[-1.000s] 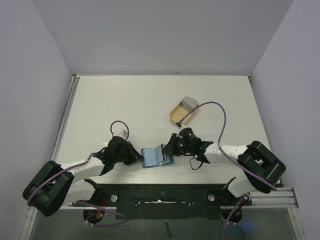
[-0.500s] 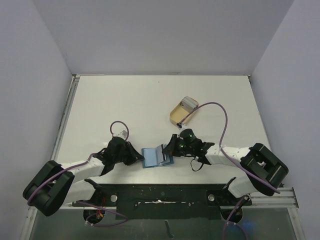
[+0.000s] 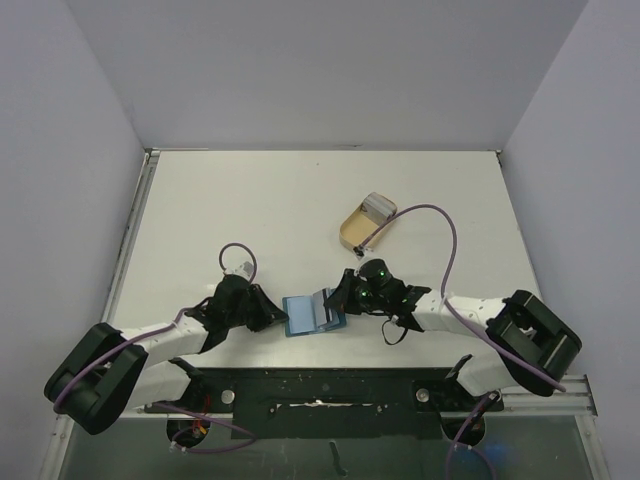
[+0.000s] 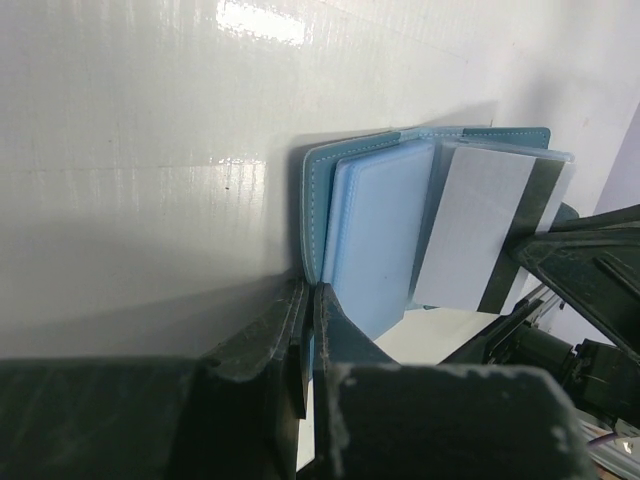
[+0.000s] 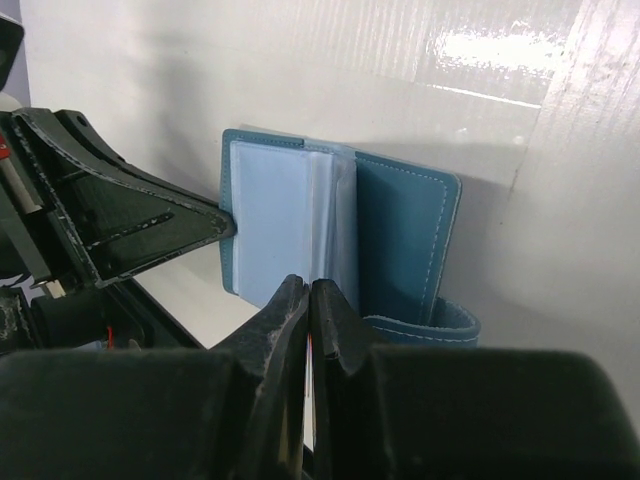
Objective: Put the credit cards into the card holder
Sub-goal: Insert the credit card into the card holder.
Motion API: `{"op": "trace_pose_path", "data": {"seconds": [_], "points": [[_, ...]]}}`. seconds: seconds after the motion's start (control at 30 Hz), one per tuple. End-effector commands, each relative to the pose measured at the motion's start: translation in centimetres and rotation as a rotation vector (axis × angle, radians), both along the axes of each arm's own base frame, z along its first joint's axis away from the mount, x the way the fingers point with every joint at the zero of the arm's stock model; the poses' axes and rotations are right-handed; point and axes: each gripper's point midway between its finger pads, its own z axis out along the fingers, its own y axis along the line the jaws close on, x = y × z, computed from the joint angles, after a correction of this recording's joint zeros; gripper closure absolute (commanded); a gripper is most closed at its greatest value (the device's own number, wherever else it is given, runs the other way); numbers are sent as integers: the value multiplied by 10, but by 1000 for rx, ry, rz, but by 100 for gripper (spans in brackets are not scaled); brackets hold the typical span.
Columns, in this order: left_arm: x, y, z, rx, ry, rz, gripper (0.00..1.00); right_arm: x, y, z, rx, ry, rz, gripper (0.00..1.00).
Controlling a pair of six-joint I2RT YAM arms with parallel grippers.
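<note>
Blue card holder (image 3: 303, 314) open; L fingers (image 4: 268, 345) clamp edge, R fingers (image 5: 278, 318) clamp grey card (image 4: 470, 230)

A small blue card holder (image 3: 305, 314) lies spread open at the lower centre of the overhead view, with pale blue inner pockets showing and its closing tab curled at one edge. A grey credit card (image 4: 478, 232) with a dark stripe along one side sits partly inside the pocket at the right of the left wrist view. A small tan tray (image 3: 378, 206), silvery at one end, lies well apart, up and right of centre
</note>
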Motion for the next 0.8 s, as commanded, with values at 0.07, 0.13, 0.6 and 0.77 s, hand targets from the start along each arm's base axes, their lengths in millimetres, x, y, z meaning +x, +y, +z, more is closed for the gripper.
{"op": "trace_pose_path", "data": {"seconds": [0.07,0.13,0.6,0.77], "points": [[3,-1,6,-17,-37,5,100,5,9,-1,21,-30,6,99],[3,-1,6,-18,-37,4,100,2,11,-3,32,-25,18,99],[2,-1,3,-22,-29,6,100,-6,11,-13,52,23,25,96],[2,-1,3,-26,-29,6,100,-7,9,-19,33,42,21,90]]}}
